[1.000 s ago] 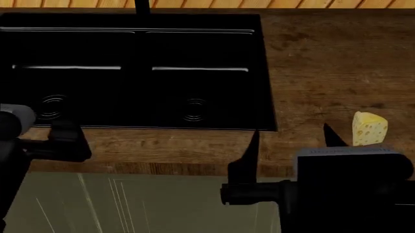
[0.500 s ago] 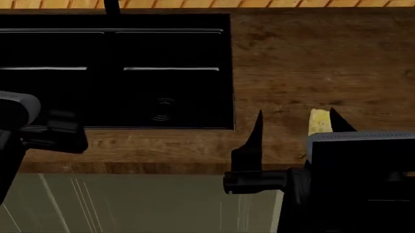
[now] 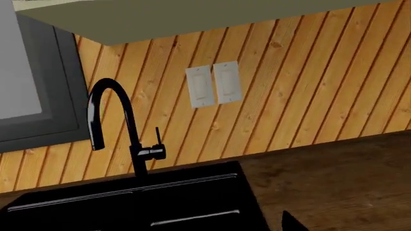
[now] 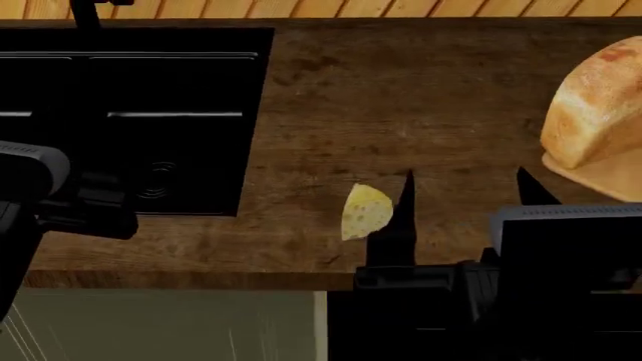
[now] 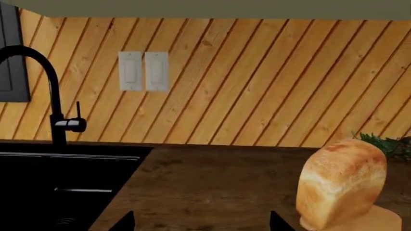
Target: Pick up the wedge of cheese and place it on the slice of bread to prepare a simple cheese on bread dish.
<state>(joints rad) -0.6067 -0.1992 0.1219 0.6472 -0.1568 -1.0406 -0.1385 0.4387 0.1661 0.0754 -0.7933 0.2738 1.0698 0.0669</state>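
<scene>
**Cheese lying free on counter, right gripper open beside it**

The wedge of cheese [image 4: 364, 212] is lying on the wooden countertop [image 4: 401, 98], near the front edge, between the black sink [image 4: 131, 120] and the slice of bread [image 4: 594, 105]. It is sitting just beside the outer face of one finger [image 4: 401, 218] of the right gripper [image 4: 464, 197]; whether they are touching cannot be told. The cheese is not lying between the two fingers. The right gripper's jaws are standing spread apart, with nothing between them.

The bread is standing upright at the far right of the counter on a pale wooden board [image 4: 612, 177], well apart from the cheese. In the right wrist view the bread [image 5: 340, 190] is showing a golden crust, with green leaves [image 5: 388, 144] behind it.

The left gripper [image 4: 90, 210] is hovering over the sink's front rim; its jaw state cannot be told. The left wrist view is showing a black faucet [image 3: 119, 127] and two white wall switches [image 3: 214, 85] on the slatted wall.
</scene>
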